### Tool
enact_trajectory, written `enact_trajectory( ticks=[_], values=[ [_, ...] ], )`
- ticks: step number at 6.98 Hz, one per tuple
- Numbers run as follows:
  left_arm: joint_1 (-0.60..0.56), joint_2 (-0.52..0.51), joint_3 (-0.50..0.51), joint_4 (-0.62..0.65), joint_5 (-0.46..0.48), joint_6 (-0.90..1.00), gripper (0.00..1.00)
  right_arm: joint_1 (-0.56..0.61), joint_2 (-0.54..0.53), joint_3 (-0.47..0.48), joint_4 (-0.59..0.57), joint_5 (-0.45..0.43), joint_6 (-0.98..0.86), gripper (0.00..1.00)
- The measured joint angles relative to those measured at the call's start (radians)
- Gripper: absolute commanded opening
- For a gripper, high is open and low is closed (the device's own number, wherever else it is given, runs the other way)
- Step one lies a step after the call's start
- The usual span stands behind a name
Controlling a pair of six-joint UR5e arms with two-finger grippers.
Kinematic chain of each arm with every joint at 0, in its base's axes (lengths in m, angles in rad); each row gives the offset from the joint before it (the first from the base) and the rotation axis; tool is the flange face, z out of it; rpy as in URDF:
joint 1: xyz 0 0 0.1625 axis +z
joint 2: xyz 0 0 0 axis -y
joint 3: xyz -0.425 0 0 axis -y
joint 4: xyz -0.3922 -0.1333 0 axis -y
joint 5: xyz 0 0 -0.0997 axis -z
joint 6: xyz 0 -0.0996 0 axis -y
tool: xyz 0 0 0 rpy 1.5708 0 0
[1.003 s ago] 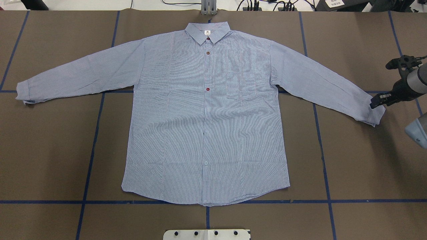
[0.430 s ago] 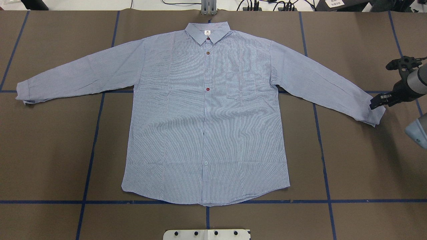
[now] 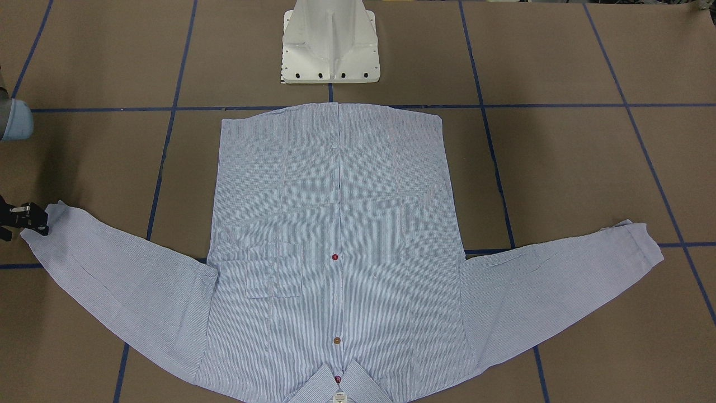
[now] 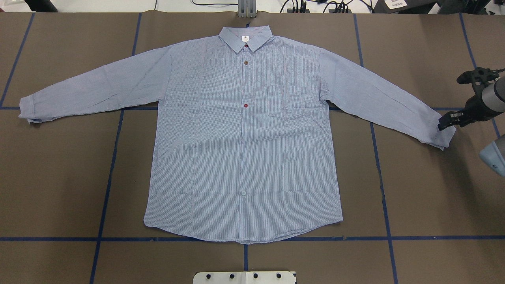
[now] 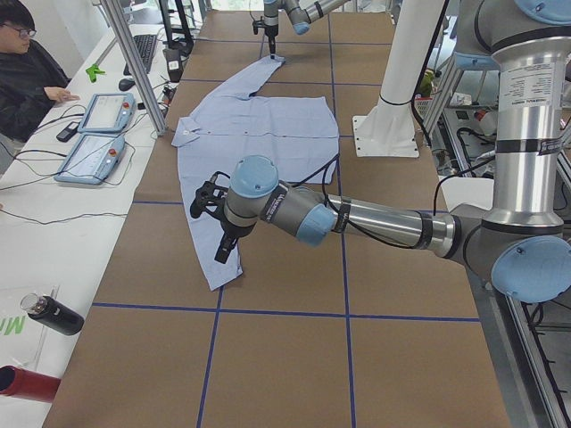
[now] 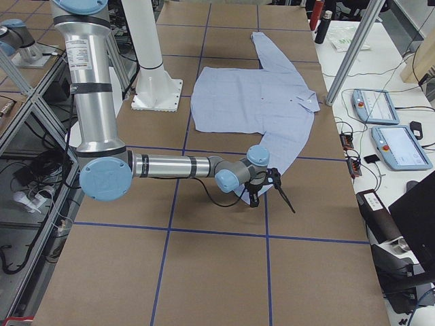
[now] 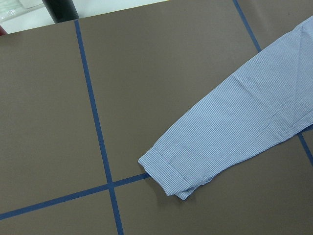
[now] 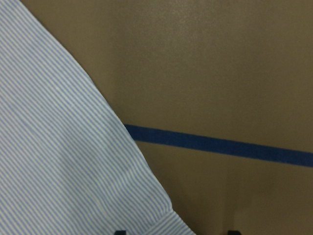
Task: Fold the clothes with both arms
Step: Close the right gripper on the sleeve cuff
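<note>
The shirt (image 4: 244,138) lies flat and face up on the counter (image 4: 414,189), collar (image 4: 245,38) away from the robot's base and both sleeves spread wide. My right claw (image 4: 441,123) sits at the right cuff (image 4: 446,136), at the sleeve's far end on the robot's right. The overhead view cuts its arm off at the frame edge, and the front-facing view catches little more than the claw's black end beside the cuff. From the right wrist camera I get only the very tips of the fingers (image 8: 120,232) along the bottom edge. They stand well apart, so this claw is open, with the corner of the striped cuff between them. Whether either tip touches the cloth I cannot tell. My left claw (image 5: 221,254) shows only in the view from the counter's left end, pointing down above the left cuff (image 5: 223,272), and from there I cannot tell whether it is open or closed. Its wrist camera looks down on that cuff, which lies beside a crossing of blue tape lines (image 7: 98,132), while the sleeve runs out of frame. In the front-facing view the collar is clipped by the bottom edge. The chest pocket (image 4: 285,101) is faint against the fine stripes, which shimmer and blur on the cameras.
</note>
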Motion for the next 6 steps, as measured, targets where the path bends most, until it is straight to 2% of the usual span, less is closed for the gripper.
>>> enact_trajectory(
  ticks=[2, 3, 6],
  values=[
    [0.0, 0.0, 0.0, 0.0, 0.0, 0.0, 1.0, 0.0, -0.001, -0.005, 0.0, 0.0, 0.0, 0.73],
    [0.0, 0.0, -0.001, 0.0, 0.0, -0.001, 1.0, -0.001, 0.0, -0.012, 0.001, 0.002, 0.0, 0.69],
    [0.0, 0.0, -0.002, 0.0, 0.0, -0.001, 1.0, -0.002, 0.004, -0.017, 0.002, 0.014, 0.0, 0.38]
  ],
)
